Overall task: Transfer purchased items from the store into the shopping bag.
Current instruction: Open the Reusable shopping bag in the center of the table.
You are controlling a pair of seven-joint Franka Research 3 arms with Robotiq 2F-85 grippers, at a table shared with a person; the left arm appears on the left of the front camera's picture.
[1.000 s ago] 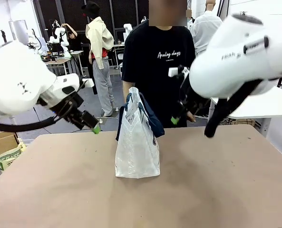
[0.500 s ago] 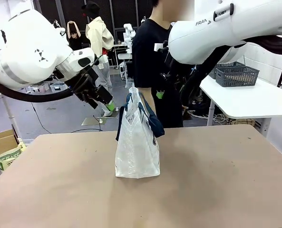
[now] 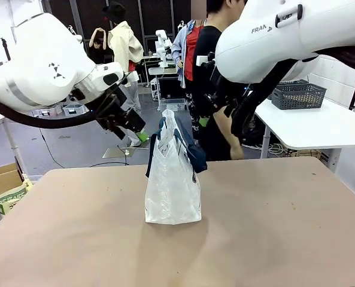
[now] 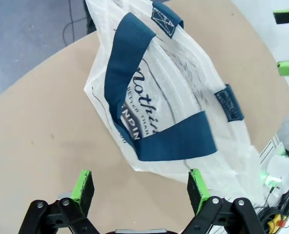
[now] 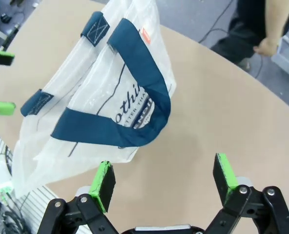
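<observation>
Your left gripper [image 4: 137, 183] and right gripper [image 5: 163, 183] both hang released, holding nothing, above the white shopping bag [image 3: 172, 191] standing between and below them. Packing seems not yet begun; next, you need to grasp the bag.

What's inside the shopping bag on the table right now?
Through the shopping bag's translucent plastic no item shape shows, just navy lettering and drooping handles. Its top is pinched together, so the inside can't be seen directly.

White arms [image 3: 39, 72] carry the black left gripper [image 4: 139, 187] and right gripper [image 5: 164, 181], green-padded.
</observation>
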